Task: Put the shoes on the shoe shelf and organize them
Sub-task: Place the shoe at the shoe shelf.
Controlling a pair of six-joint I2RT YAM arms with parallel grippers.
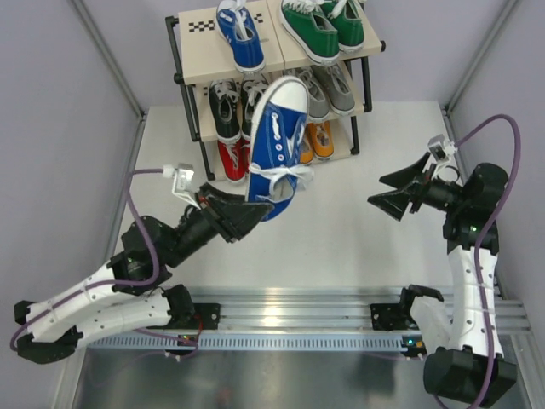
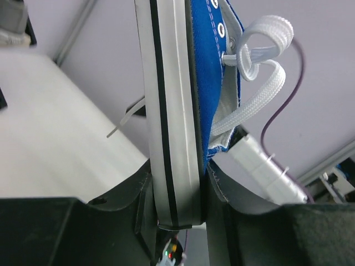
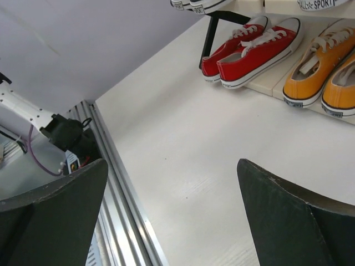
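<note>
My left gripper is shut on the heel of a blue sneaker and holds it raised in front of the shoe shelf, toe toward the shelf. In the left wrist view the blue sneaker stands on edge with its white sole between the jaws. Another blue sneaker and a green pair lie on the top board. Black and grey shoes sit on the middle tier, red and orange below. My right gripper is open and empty to the right.
The right wrist view shows the red pair and the orange pair on the lowest board, with white table in front. A metal rail runs along the near edge. Grey walls close in the sides.
</note>
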